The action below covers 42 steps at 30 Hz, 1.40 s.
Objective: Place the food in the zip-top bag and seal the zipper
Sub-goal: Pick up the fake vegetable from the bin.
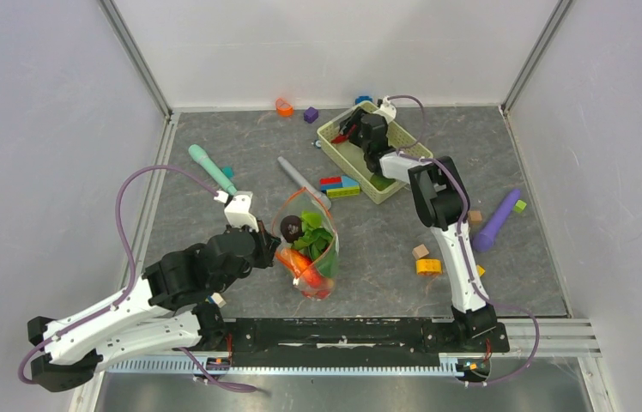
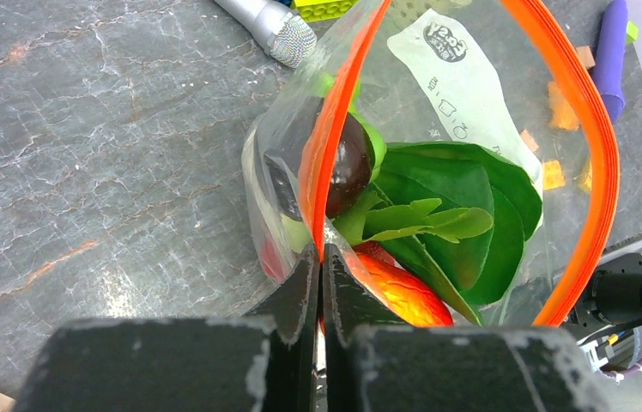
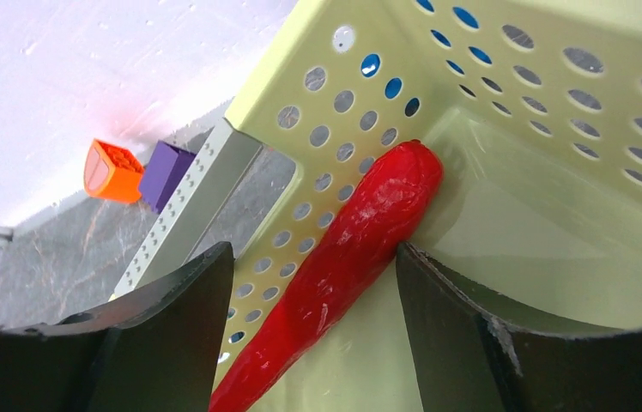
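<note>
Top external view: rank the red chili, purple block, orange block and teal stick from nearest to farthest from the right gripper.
1. Red chili: inside the basket.
2. Purple block: just left of the basket.
3. Orange block: farther left, near the wall.
4. Teal stick: far left.

Bright, even, diffuse light leaves only soft, faint shadows on the grey table [image 1: 386, 249]. The left wrist view shows a pale glare patch on it and sheen on the zip-top bag [image 2: 472, 94]. The red pepper [image 3: 343, 249] glistens; the wall [image 3: 60, 69] behind is washed out
</note>
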Each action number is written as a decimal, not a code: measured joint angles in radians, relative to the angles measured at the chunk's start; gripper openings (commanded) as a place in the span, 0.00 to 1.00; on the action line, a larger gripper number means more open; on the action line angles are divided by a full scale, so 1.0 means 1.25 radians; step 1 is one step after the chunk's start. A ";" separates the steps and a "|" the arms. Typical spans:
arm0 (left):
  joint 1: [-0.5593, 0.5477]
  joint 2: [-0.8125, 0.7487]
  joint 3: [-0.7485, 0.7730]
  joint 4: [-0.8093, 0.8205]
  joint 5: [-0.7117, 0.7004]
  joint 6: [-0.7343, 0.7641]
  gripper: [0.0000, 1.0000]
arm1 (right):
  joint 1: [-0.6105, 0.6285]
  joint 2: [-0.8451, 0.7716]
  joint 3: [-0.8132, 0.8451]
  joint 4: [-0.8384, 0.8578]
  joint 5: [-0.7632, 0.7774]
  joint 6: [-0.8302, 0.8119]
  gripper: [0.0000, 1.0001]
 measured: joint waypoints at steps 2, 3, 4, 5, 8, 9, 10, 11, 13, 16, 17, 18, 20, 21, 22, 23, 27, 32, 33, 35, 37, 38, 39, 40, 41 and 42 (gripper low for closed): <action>0.000 -0.001 0.000 0.000 0.000 0.000 0.02 | 0.000 0.013 0.016 0.001 0.012 0.021 0.71; 0.000 -0.001 0.000 0.000 0.000 0.000 0.02 | 0.001 0.016 0.017 0.006 0.017 0.034 0.70; 0.000 -0.001 0.000 0.000 0.000 0.000 0.02 | 0.001 0.018 0.016 0.014 0.021 0.042 0.69; 0.000 -0.001 0.000 0.000 0.000 0.000 0.02 | 0.001 0.020 0.012 0.027 0.022 0.048 0.69; 0.000 -0.001 0.000 0.000 0.000 0.000 0.02 | 0.000 0.024 -0.025 0.104 0.022 0.062 0.68; 0.000 -0.001 0.000 0.000 0.000 0.000 0.02 | 0.000 0.026 -0.042 0.135 0.022 0.067 0.66; 0.000 -0.001 0.000 0.000 0.000 0.000 0.02 | 0.000 0.027 -0.056 0.161 0.023 0.070 0.65; 0.000 -0.001 0.000 0.000 0.000 0.000 0.02 | 0.000 0.027 -0.075 0.197 0.027 0.077 0.63; 0.000 -0.001 0.000 0.000 0.000 0.000 0.02 | 0.000 0.025 -0.098 0.235 0.041 0.093 0.61; 0.000 -0.001 0.000 0.000 0.000 0.000 0.02 | 0.000 0.022 -0.114 0.304 0.059 0.111 0.60; 0.000 -0.001 0.000 0.000 -0.001 0.000 0.02 | 0.000 0.022 -0.115 0.323 0.060 0.117 0.60; 0.000 -0.001 0.000 0.000 -0.001 0.000 0.02 | 0.000 0.022 -0.116 0.341 0.061 0.122 0.58; 0.000 -0.002 0.000 0.000 -0.004 0.000 0.02 | 0.000 0.022 -0.118 0.375 0.062 0.129 0.52; 0.000 -0.002 0.000 0.000 -0.006 0.000 0.02 | 0.000 0.022 -0.120 0.390 0.062 0.132 0.47; 0.000 -0.002 0.000 0.000 -0.008 0.000 0.02 | 0.000 0.023 -0.124 0.406 0.062 0.134 0.43; 0.000 -0.002 0.000 0.000 -0.010 0.000 0.02 | 0.000 0.023 -0.126 0.416 0.062 0.134 0.39; 0.000 -0.002 0.000 -0.001 -0.014 0.000 0.02 | 0.000 0.026 -0.139 0.423 0.072 0.136 0.25; 0.000 -0.002 0.000 -0.001 -0.017 0.000 0.02 | 0.000 0.026 -0.154 0.423 0.086 0.135 0.11; 0.000 -0.002 0.000 -0.001 -0.017 0.000 0.02 | 0.000 0.026 -0.156 0.423 0.086 0.134 0.09; 0.000 -0.003 -0.002 -0.001 -0.017 0.000 0.02 | 0.000 0.022 -0.166 0.424 0.085 0.129 0.08; 0.000 -0.004 -0.005 -0.001 -0.018 0.000 0.02 | 0.000 0.009 -0.195 0.429 0.082 0.121 0.08; 0.000 -0.005 -0.006 -0.001 -0.018 -0.001 0.02 | 0.000 -0.001 -0.212 0.436 0.080 0.117 0.08; 0.000 -0.006 -0.007 -0.001 -0.018 -0.001 0.02 | 0.000 -0.013 -0.230 0.440 0.078 0.110 0.08; 0.000 -0.007 -0.008 -0.001 -0.018 -0.001 0.02 | 0.000 -0.027 -0.251 0.443 0.075 0.101 0.08; 0.000 -0.007 -0.008 -0.001 -0.018 -0.001 0.02 | 0.000 -0.040 -0.270 0.448 0.072 0.092 0.08; 0.000 -0.008 -0.008 -0.001 -0.018 -0.001 0.02 | 0.000 -0.052 -0.287 0.452 0.067 0.081 0.08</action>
